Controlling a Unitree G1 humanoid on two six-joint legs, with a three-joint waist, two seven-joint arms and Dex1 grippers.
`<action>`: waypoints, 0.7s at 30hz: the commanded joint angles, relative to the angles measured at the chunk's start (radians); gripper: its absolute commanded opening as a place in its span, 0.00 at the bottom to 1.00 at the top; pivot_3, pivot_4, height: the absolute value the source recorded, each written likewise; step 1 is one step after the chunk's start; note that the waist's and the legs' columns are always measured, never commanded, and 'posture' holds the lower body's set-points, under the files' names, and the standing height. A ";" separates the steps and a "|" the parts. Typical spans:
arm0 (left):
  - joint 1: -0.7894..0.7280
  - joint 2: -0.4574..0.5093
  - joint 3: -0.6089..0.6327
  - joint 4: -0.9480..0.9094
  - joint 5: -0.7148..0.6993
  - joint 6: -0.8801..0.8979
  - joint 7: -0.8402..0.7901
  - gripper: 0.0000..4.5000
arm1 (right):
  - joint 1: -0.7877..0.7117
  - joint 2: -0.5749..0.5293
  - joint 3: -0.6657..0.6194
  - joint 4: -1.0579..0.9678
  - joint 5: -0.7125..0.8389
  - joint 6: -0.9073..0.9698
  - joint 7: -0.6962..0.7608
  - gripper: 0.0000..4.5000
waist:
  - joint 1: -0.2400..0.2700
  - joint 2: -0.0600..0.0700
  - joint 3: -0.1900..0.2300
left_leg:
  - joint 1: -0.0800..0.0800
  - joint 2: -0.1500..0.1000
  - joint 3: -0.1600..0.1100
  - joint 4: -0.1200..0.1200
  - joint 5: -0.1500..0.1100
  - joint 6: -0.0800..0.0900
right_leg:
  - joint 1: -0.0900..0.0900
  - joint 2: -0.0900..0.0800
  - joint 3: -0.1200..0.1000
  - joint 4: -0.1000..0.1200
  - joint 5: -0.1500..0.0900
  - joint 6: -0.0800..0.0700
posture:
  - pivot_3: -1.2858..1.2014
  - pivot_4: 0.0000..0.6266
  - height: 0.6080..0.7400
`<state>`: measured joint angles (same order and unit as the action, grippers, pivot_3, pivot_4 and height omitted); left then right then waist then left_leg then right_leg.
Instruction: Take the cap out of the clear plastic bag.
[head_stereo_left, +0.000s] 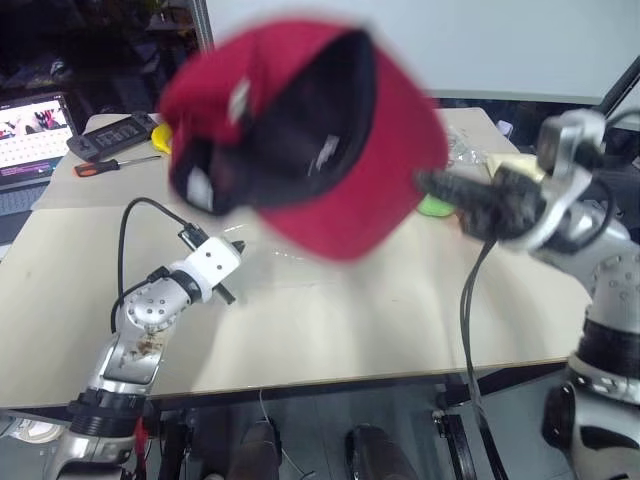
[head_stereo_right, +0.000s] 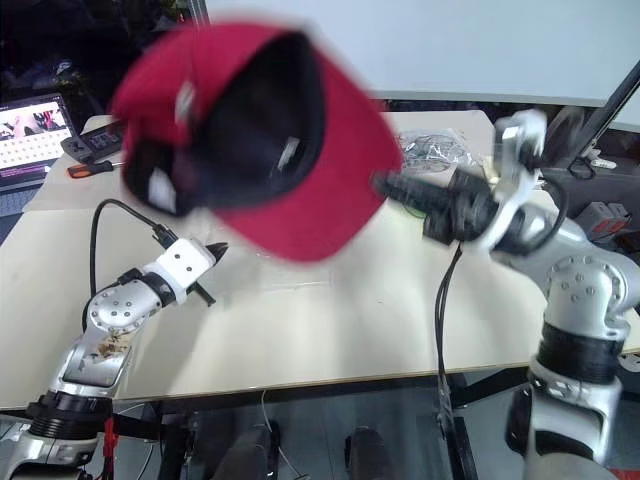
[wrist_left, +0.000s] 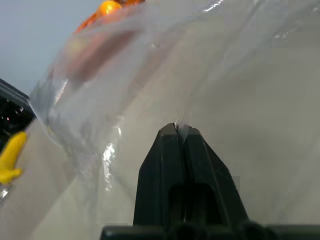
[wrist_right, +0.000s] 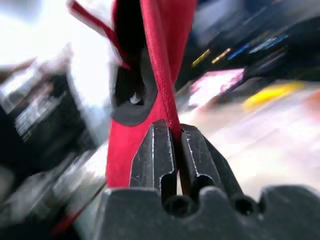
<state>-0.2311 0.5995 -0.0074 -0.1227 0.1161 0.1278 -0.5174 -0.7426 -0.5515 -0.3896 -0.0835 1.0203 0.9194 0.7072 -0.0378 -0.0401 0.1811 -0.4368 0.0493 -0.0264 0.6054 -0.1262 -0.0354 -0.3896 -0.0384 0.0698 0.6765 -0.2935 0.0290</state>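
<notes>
**Cap held aloft by its brim, bag pinned at the table**

Cap (head_stereo_left: 330, 150) hangs in the air well above the tan table (head_stereo_left: 330, 330), over its middle and toward the far edge, carried by the right gripper (wrist_right: 172, 132). Its 2 black fingers are closed tight on the edge of the red brim, with the fabric pinched between them. The cap looks free of the plastic, so the task reads as nearly done.

It is a red fabric cap with a rounded crown, a black lining and sweatband showing inside, small white labels, and a flat brim. It is tipped so that its open underside faces the camera.

I judge it light and soft. The crown will sag and swing, while the brim is the stiffer part and the sensible place to hold; a pinch on the brim's edge can let the cap pivot or slip if it is moved fast, so a deeper bite would be safer.

Left gripper (wrist_left: 180, 132) sits low over the table's left half, its fingers shut on a fold of the clear plastic bag (wrist_left: 125, 75). The film is thin, glossy and crinkly, probably slippery and easily dragged, so this grip serves as the anchor. Orange and yellow shapes show blurred through the bag; I cannot tell what they are.
</notes>
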 joint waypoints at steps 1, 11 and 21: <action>0.035 0.007 0.033 -0.046 0.009 -0.020 0.028 0.00 | -0.078 0.014 -0.010 0.103 -0.193 -0.180 -0.209 0.01 | 0.004 0.000 0.000 | -0.002 0.000 0.000 0.000 0.000 0.000 | -0.002 0.000 0.000 0.000 0.000 0.000 | 0.52 0.24 1.00; 0.025 -0.030 0.037 -0.079 0.001 0.032 0.064 0.00 | -0.037 -0.253 0.683 0.092 -1.332 -0.839 -0.385 0.01 | 0.009 0.004 0.002 | -0.015 -0.002 0.002 -0.001 -0.001 0.001 | -0.018 -0.002 0.001 0.002 0.000 0.001 | 0.52 0.24 1.00; 0.030 -0.045 0.044 -0.107 -0.011 0.067 0.074 0.00 | 0.208 -0.094 0.865 0.081 -1.572 -0.690 -0.272 0.01 | 0.016 0.003 0.001 | -0.014 -0.002 0.001 0.003 -0.001 0.001 | -0.014 -0.002 0.001 0.003 0.000 0.001 | 0.52 0.24 1.00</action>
<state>-0.1968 0.5597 0.0181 -0.1812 0.1149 0.1850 -0.4517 -0.5536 -0.6650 0.4740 0.0180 -0.5420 0.1901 0.3855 -0.0217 -0.0373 0.1821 -0.4497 0.0474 -0.0251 0.6085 -0.1268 -0.0343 -0.4028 -0.0406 0.0706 0.6793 -0.2933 0.0304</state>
